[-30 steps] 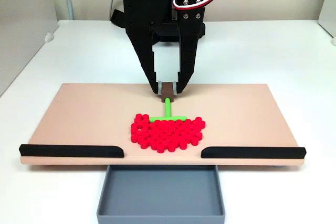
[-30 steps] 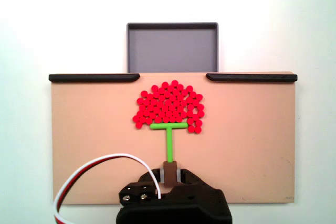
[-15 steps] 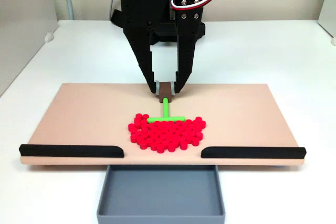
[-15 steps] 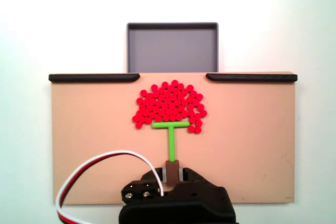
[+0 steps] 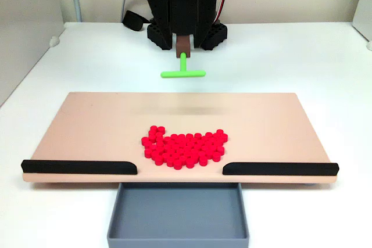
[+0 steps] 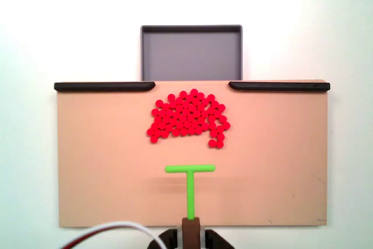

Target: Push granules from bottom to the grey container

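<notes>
A heap of red granules (image 5: 185, 146) lies on the tan board just behind the gap between two black strips; from above the granules (image 6: 187, 118) sit a little short of that gap. The grey container (image 5: 178, 214) stands empty below the board's front edge, and in the view from above the grey container (image 6: 191, 56) is past the gap. My gripper (image 5: 182, 43) is shut on the brown handle of a green T-shaped pusher (image 5: 183, 74), lifted clear of the board and well behind the heap. Seen from above, the gripper (image 6: 191, 237) is at the bottom edge and the pusher (image 6: 189, 188) is apart from the granules.
The tan board (image 5: 87, 126) lies on a white table, with black strips (image 5: 78, 166) (image 5: 280, 168) along its front edge on either side of the gap. The arm's base and red-white cables stand at the back. From above, the board (image 6: 93, 161) has bare areas left and right of the heap.
The gripper has lifted and drawn back from the heap, taking the green pusher with it. The pusher no longer touches the granules. The granules stay where they were.
</notes>
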### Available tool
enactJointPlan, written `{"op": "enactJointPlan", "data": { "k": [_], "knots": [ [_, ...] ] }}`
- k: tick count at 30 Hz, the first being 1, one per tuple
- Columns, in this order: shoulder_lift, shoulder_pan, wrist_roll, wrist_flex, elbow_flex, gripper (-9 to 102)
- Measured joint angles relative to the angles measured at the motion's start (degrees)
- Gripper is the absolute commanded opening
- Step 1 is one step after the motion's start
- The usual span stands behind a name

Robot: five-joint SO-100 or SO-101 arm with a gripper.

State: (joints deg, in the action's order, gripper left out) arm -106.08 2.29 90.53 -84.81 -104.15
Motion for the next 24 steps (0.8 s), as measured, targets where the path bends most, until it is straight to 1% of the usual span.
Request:
{"op": "enactJointPlan", "data": {
  "k": [5,12,17,24],
  "knots": [
    [-6.8,0.0,-1.2,-3.2,-1.0,0],
    [-14.9,0.9,-0.4,-3.3,-9.5,0],
    [-16.6,2.8,1.0,-3.3,-9.6,0],
    [-16.4,2.8,1.0,-3.3,-9.6,0]
  ]
}}
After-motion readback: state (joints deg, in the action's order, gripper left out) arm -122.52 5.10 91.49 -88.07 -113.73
